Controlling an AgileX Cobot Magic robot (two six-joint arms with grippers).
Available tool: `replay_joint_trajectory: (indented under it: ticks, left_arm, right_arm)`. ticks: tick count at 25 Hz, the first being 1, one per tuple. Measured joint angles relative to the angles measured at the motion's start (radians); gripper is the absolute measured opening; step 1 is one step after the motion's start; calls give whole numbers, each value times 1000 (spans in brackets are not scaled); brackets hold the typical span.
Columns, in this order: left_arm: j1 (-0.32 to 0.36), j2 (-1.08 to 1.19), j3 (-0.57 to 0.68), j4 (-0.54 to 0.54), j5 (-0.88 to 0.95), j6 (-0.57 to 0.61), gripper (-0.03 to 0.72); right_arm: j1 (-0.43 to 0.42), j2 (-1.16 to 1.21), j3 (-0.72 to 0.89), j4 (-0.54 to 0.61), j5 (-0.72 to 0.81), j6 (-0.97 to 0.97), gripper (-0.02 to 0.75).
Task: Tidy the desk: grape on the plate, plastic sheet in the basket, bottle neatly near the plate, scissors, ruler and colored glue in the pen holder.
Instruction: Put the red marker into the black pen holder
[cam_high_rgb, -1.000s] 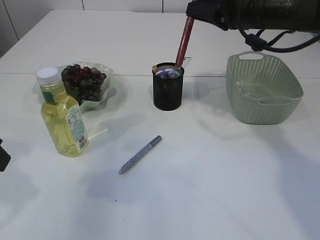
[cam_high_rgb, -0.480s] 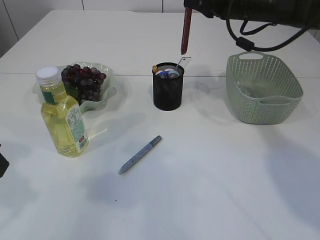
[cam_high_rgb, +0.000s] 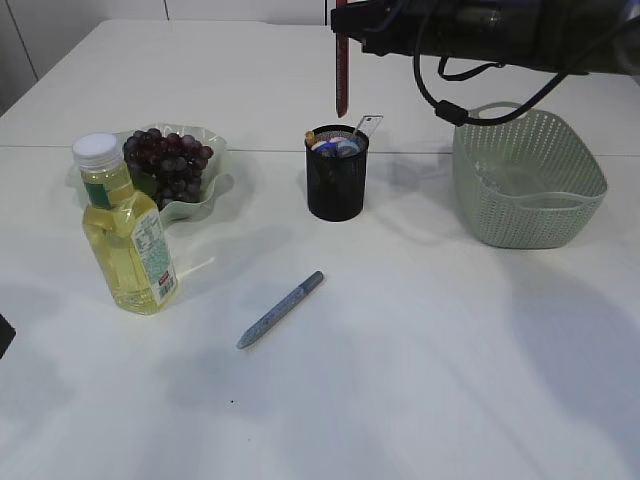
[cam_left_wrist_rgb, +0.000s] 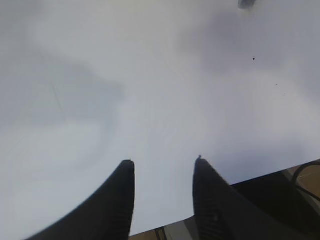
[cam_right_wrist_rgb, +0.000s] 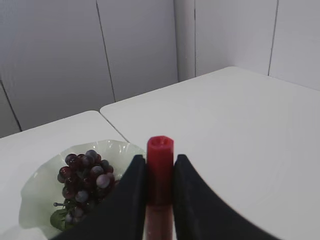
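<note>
Up near the top of the exterior view, the right gripper (cam_high_rgb: 343, 22) has its jaws pinched on a red glue stick (cam_high_rgb: 342, 70), which hangs upright in the air, its lower tip clear above the black mesh pen holder (cam_high_rgb: 336, 175) and about over that holder's middle. From the right wrist view the same red stick (cam_right_wrist_rgb: 160, 172) sits squeezed between the two dark fingers (cam_right_wrist_rgb: 131, 200), its rounded end poking out past them. Inside the pen holder several items already stand, among them a clear ruler-like strip (cam_high_rgb: 366, 124) leaning out at the rim; I cannot make out the rest. Off to the right of the holder, well apart, rests the pale green basket (cam_high_rgb: 580, 190), with something clear and glossy lying in its bottom. To the left of the holder is the pale green plate (cam_high_rgb: 205, 200) with the bunch of dark grapes (cam_high_rgb: 167, 160) on it, and just in front of the plate stands the bottle (cam_high_rgb: 122, 235) of yellow liquid, upright, white cap on. Nearer the front of the white table (cam_high_rgb: 420, 380) a grey-blue glue pen (cam_high_rgb: 281, 309) lies flat on a slant, alone. The left gripper (cam_left_wrist_rgb: 163, 167) hangs over bare table near its edge, jaws parted and holding nothing.
</note>
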Motion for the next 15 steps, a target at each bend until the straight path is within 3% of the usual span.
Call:
replay_joint_trajectory:
  ticks: [15]
  left_arm:
    - [0, 0, 0, 0, 4, 0, 252]
  right_arm:
    - [18, 86, -55, -2, -5, -61, 141]
